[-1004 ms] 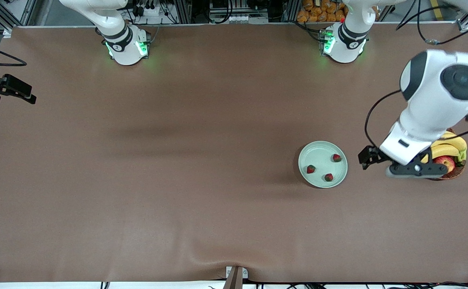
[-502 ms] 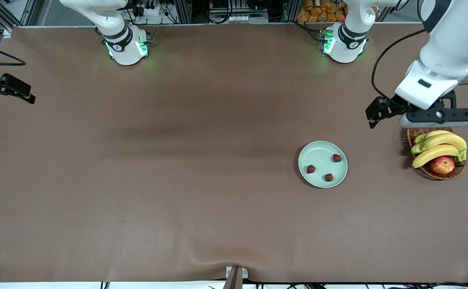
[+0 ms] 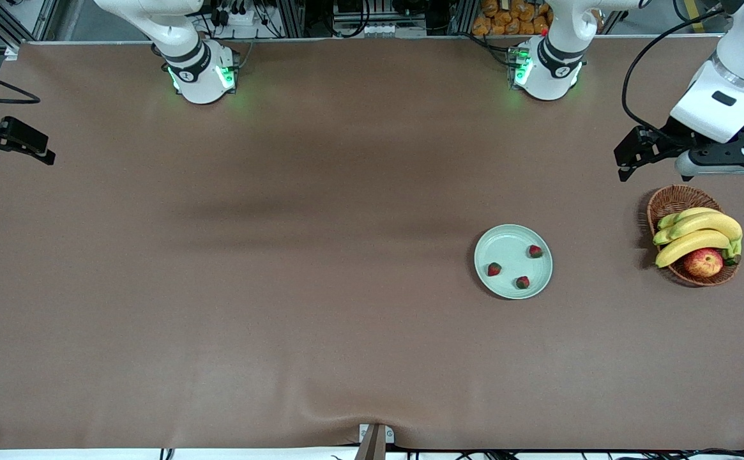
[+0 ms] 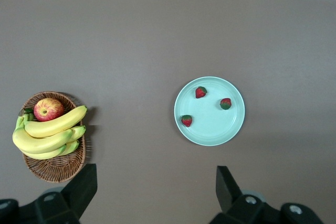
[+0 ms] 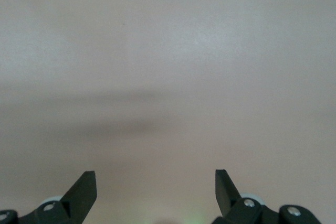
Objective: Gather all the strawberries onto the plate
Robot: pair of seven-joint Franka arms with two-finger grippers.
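- Left gripper (image 4: 155,190) has lifted off the wicker basket (image 3: 672,199), fingers apart, empty, over bare table.
- Three strawberries (image 3: 523,282) lie in mint plate (image 3: 506,241).
- Right gripper (image 5: 156,187) waits, fingers apart.

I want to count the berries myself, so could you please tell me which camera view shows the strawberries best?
The left wrist view is best: it looks straight down on all three strawberries lying apart in the plate, unobstructed. The front view shows the same three, only smaller. The right wrist view shows none, only bare table.
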